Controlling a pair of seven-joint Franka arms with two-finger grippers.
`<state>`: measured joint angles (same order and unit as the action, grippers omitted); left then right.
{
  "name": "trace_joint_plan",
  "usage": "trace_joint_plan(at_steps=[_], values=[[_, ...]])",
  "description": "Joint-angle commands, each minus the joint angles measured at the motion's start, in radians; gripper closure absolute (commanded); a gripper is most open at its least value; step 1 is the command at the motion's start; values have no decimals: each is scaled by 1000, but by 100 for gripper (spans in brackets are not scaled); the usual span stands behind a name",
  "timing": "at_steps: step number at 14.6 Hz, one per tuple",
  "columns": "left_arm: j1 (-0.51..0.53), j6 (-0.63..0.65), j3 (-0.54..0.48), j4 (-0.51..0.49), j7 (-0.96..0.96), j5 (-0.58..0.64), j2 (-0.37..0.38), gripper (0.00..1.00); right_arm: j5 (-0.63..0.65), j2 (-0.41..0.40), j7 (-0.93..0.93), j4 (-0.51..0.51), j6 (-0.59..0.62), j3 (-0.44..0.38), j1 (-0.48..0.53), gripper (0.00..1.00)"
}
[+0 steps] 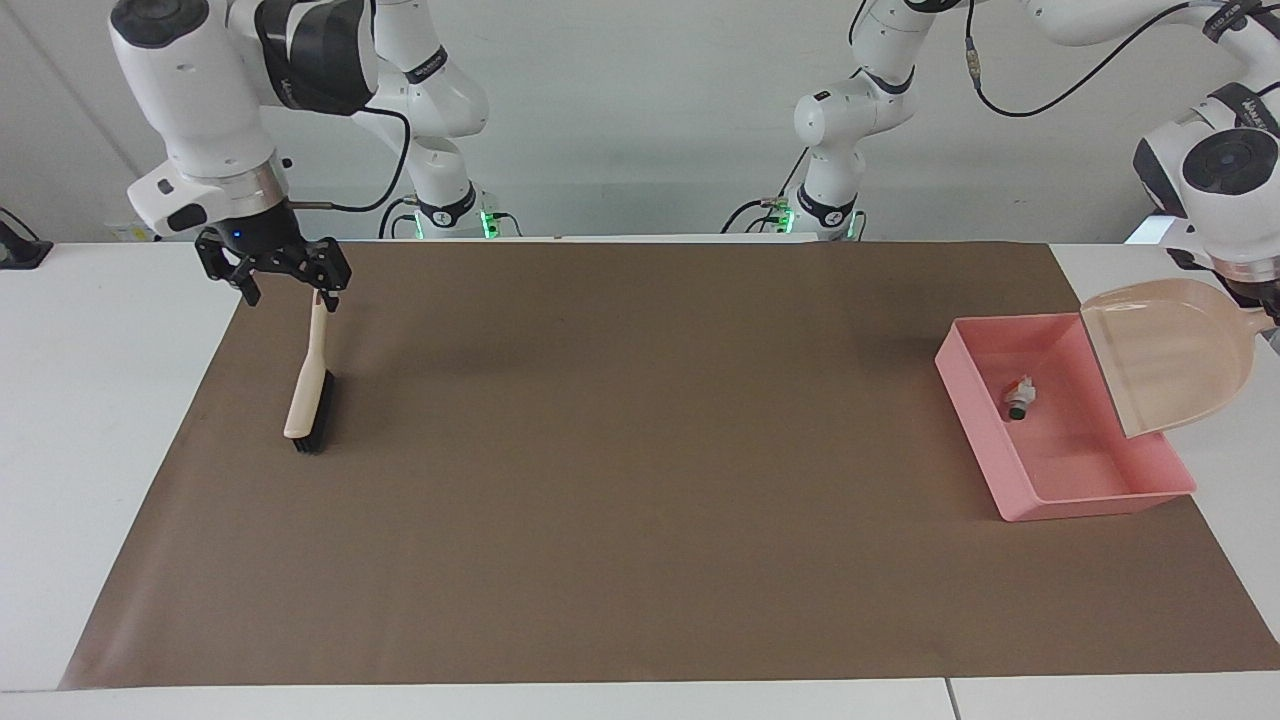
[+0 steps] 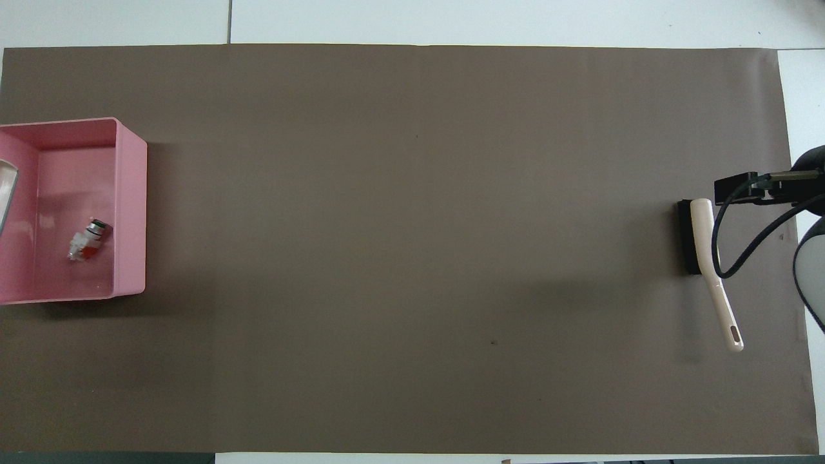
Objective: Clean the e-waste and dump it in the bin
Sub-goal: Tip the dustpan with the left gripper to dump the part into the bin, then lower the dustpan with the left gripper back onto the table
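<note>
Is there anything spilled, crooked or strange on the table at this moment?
Nothing stands out. The whitish cylinder lies inside the pink bin, none on the brown mat. The left gripper holds the dustpan tipped over the bin. The brush lies on the mat under the open right gripper.

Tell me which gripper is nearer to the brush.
Right. The right gripper hangs open well above the handle end of the brush. The left gripper, mostly out of view, holds the dustpan tilted over the pink bin at the table's other end.
</note>
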<state>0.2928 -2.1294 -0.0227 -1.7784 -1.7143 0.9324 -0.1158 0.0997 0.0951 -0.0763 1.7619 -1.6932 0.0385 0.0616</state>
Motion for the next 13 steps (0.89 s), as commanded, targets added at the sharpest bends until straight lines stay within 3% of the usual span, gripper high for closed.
trace_joint_plan(at_steps=[1, 5, 9, 13], values=[[-59, 88, -5, 24, 15, 80, 28, 100, -17, -32, -80, -114, 134, -80, -69, 0], [-90, 115, -3, 22, 21, 219, 62, 100, -86, -60, -76, -183, 214, -83, -42, 0], [-99, 114, 6, 14, 6, 201, 103, 100, -92, -68, -36, -200, 224, -83, -42, 0], [-119, 161, 9, 4, -60, -45, 133, 99, -92, -67, 0, -197, 216, -85, -52, 0]])
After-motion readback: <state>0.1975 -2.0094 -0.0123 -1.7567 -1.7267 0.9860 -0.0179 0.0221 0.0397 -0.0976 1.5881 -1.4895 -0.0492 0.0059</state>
